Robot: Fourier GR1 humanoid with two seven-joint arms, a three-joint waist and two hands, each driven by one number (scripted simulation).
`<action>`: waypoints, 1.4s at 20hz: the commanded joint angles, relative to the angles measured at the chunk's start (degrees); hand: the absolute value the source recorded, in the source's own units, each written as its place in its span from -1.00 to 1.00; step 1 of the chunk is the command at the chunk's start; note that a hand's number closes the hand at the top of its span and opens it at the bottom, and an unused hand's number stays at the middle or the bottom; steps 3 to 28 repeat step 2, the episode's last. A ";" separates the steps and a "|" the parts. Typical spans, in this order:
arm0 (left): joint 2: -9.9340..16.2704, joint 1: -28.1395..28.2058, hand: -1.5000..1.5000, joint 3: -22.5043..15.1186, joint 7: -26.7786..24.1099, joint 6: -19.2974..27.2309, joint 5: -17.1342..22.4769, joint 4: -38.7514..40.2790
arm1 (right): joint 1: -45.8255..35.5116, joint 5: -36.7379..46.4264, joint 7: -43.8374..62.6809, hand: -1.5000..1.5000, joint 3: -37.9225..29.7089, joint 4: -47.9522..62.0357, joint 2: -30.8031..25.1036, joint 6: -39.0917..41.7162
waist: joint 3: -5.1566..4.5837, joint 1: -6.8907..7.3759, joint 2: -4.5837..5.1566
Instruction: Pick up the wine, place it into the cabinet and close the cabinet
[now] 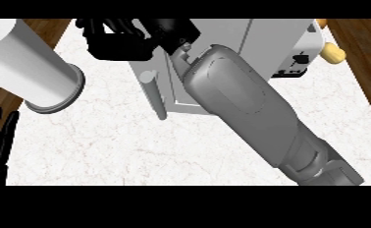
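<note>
**Right hand** [119,39]: black, being held at the far left corner of the cabinet's top. It is being viewed from behind and partly cut by the upper band, so whether it is open or closed cannot be told, nor whether anything is being held in it.

**Wine:** being listed as not locatable. No part of the bottle is being shown clear of the hand and forearm, so its look, colour and place cannot be told.

**Cabinet** [272,38]: a pale grey box with flat panels, being touched or overlapped by the hand at its left corner and extending to the hand's right. Much of its front is being covered by the forearm.

**Cabinet door** [145,67]: a grey panel just below the hand, being shown nearly edge-on. How far it is standing open cannot be told.

**Door handle** [155,97]: a grey bar being carried on that panel, running down and away from the hand.

**Right forearm** [250,109]: grey and broad, being brought in from the lower right and laid diagonally across the cabinet towards the hand.

**Counter** [130,148]: white marbled top, being shown below and left of the hand.

**Pale cylinder** [36,67]: large and rimmed, being seen well left of the hand. What it is cannot be told.

**White appliance** [303,55]: with yellow knobs [332,52], being shown far right of the hand, beyond the cabinet.
</note>
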 commanded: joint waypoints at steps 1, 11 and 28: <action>-0.21 -0.34 -1.00 -0.07 0.49 -0.71 -0.03 0.39 | -0.19 1.43 -1.82 1.00 -3.95 10.02 -3.72 -0.23 | 0.31 -0.04 3.06; -1.15 -2.57 -1.00 -0.25 0.72 1.77 -0.73 -0.04 | -0.51 1.38 -1.79 1.00 -4.39 9.65 -4.02 -0.25 | 0.36 -0.65 3.10; -1.15 -2.57 -1.00 -0.25 0.72 1.77 -0.73 -0.04 | -0.51 1.38 -1.79 1.00 -4.39 9.65 -4.02 -0.25 | 0.36 -0.65 3.10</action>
